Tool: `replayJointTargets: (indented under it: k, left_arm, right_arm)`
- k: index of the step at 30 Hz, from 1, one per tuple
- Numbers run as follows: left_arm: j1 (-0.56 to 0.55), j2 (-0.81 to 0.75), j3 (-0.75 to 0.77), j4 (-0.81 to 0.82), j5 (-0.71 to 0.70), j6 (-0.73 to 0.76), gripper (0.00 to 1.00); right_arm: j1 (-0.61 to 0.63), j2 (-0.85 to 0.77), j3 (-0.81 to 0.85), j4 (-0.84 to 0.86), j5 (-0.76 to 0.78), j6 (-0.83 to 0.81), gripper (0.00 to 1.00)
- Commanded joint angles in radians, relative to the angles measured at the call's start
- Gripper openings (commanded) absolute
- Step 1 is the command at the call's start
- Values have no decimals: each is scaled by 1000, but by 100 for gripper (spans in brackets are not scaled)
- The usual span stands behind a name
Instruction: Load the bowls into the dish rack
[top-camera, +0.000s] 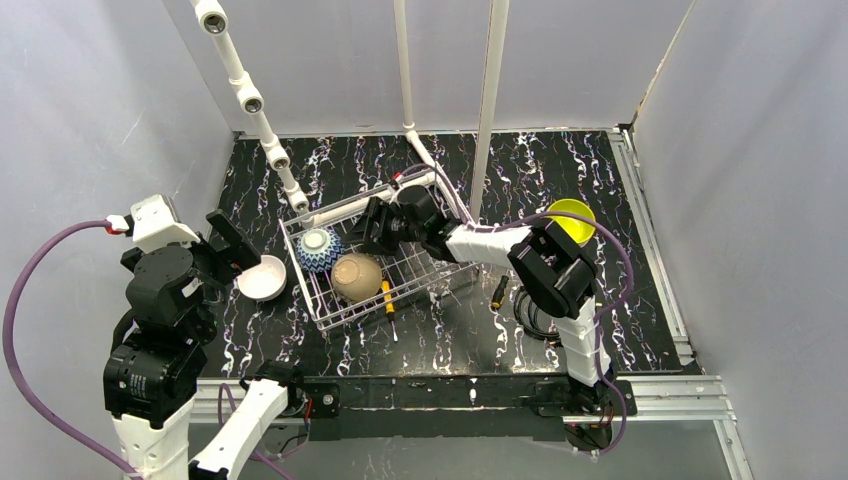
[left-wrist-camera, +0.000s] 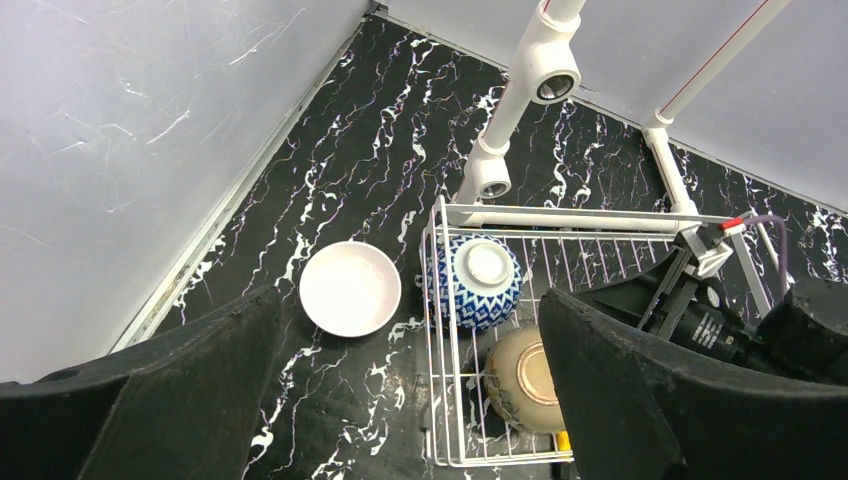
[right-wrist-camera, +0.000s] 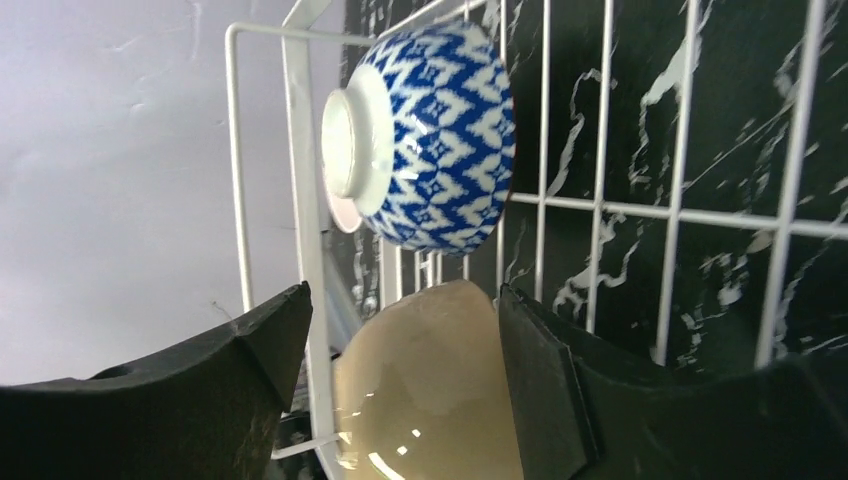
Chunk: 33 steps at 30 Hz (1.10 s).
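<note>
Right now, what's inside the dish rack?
The upside-down blue-white bowl and a tan bowl. The right end effector reaches in too; its arm covers the dish rack's far right part, so anything there is hidden.

Blue-wht bowl (top-camera: 320, 248), tan bowl (top-camera: 357, 277)

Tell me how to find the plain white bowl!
Find the white wire dish rack in the middle of the black marbled table. Just outside its left end sits the white bowl, open side up. Its neighbours, the blue-patterned bowl and the tan bowl, are inside the rack.
</note>
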<state>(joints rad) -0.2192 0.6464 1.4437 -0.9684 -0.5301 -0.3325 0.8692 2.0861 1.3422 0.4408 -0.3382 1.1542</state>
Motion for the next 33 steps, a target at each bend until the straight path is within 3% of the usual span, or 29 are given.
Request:
replayJointTargets:
  k: [1,6,14,22,33]
  left_arm:
    - [-2,12,7,11,-8,9,98]
    - [-2,14,1,11,-4,3,98]
    - [-2,15,1,8,25,-17,98]
    - [-2,26,-20,13,54,-48,98]
    - [-2,30,-40,5,81,-59,98]
  right_arm:
    - [-13,-61,134,-283,99,-283,78]
    - [-12,-92,201,-472,226,-416,79]
    - [-12,-229,178,-583,317,-536,78]
    - [14,-306,39,-553,241,-506,79]
    - [48,-178,95,-509,181,-492,79]
